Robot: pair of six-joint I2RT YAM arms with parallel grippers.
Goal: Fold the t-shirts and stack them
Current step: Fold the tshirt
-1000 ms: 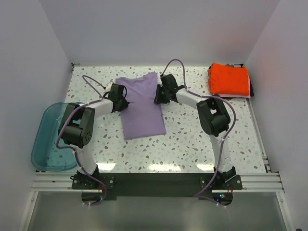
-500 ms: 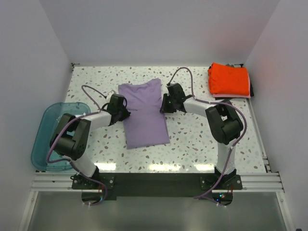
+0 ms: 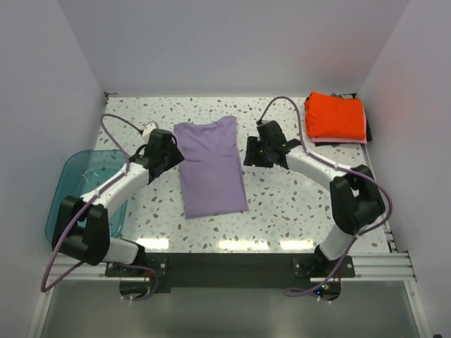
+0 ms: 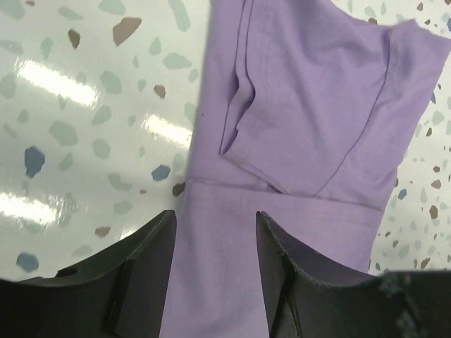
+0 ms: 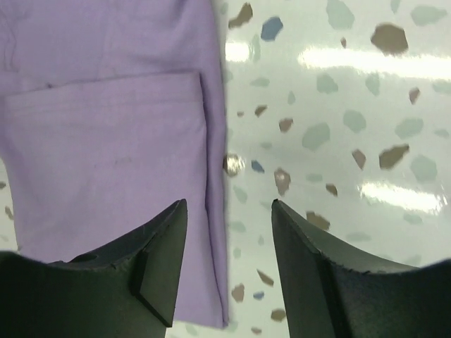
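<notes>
A lavender-purple t-shirt [image 3: 211, 165] lies flat in the middle of the table, folded into a long narrow strip. My left gripper [image 3: 174, 155] hovers at the strip's left edge, open, with only cloth below the gap. In the left wrist view the left gripper [image 4: 215, 218] stands over the purple t-shirt [image 4: 310, 105], its sleeve folded inward. My right gripper [image 3: 249, 155] is open at the strip's right edge. Seen from the right wrist, the right gripper [image 5: 229, 208] straddles the edge of the purple t-shirt [image 5: 106, 141] without gripping it. An orange-red t-shirt [image 3: 335, 116] sits folded at the back right corner.
A teal translucent tub [image 3: 70, 201] hangs off the table's left edge beside the left arm. Thin pink and dark cloth edges [image 3: 366, 132] show under the orange-red t-shirt. White walls close in the table on three sides.
Both grippers opened and let go of the purple t-shirt, which now lies a little nearer than a second ago. Both arms drew outward from the cloth.
</notes>
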